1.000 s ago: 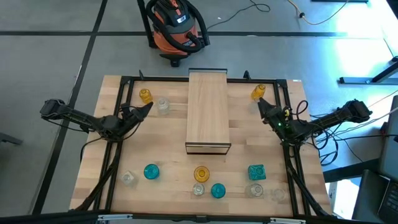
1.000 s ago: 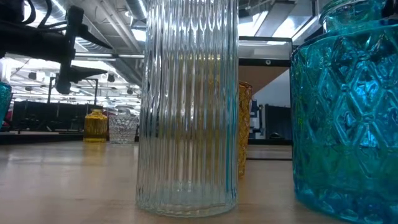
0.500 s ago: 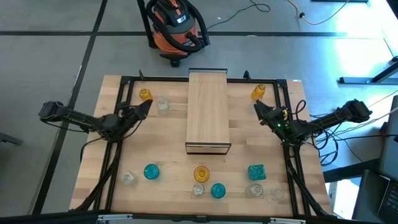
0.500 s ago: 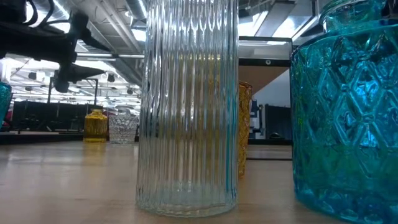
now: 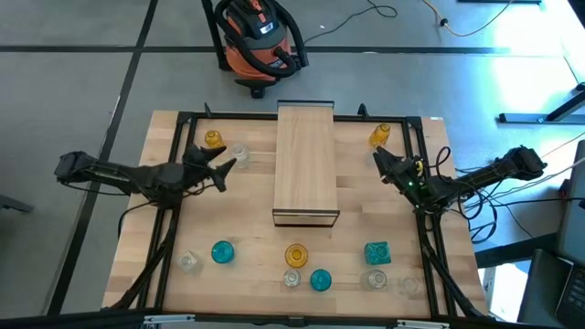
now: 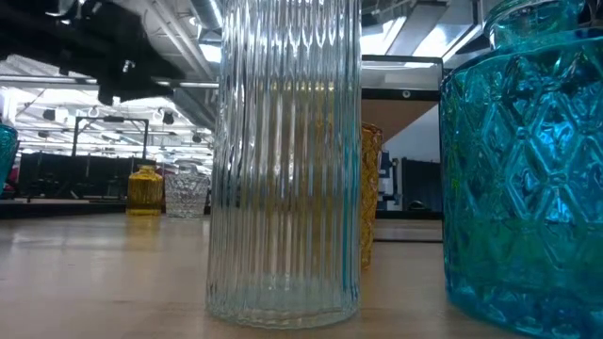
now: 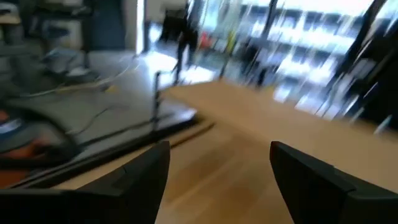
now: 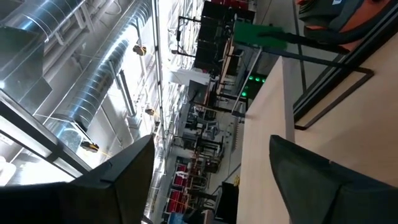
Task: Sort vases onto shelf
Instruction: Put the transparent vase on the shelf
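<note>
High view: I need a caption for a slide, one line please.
Both open tools, left and right, flank the empty shelf; amber, teal and clear vases wait on the table.

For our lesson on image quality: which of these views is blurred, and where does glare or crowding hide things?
Left wrist view: smeared throughout, though the open left hand is plain. Low view: a clear ribbed vase and a teal vase fill the frame, hiding most of the table. High view: sharp, with bright glare on the floor.

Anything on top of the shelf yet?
No. The shelf has a bare top; all visible vases stand on the table. Its inside is hidden from above.
</note>
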`<move>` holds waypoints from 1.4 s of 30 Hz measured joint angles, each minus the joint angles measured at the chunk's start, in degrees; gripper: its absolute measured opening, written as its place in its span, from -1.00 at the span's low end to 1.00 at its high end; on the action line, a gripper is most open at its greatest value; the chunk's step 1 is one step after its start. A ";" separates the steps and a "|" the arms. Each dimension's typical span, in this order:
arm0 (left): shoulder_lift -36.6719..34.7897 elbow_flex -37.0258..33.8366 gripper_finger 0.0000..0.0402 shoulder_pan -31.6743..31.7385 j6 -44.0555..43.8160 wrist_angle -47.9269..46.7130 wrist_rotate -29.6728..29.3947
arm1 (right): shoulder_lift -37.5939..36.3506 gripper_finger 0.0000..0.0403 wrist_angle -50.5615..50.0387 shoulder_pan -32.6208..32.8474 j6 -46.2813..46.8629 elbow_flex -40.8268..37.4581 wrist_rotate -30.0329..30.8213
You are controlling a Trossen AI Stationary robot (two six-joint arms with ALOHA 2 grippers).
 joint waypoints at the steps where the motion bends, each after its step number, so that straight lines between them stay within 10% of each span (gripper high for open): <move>1: 0.70 0.96 0.35 0.56 -1.41 -4.08 0.05 | 0.00 0.39 0.10 0.00 -0.22 0.00 -0.02; 24: 28.11 7.87 0.35 24.23 -9.61 -9.63 15.46 | 0.00 0.39 2.38 0.00 -3.41 0.00 0.48; 42: 29.97 7.87 0.35 29.49 -8.55 -3.79 20.98 | 0.00 0.39 1.97 0.00 -3.39 0.00 1.49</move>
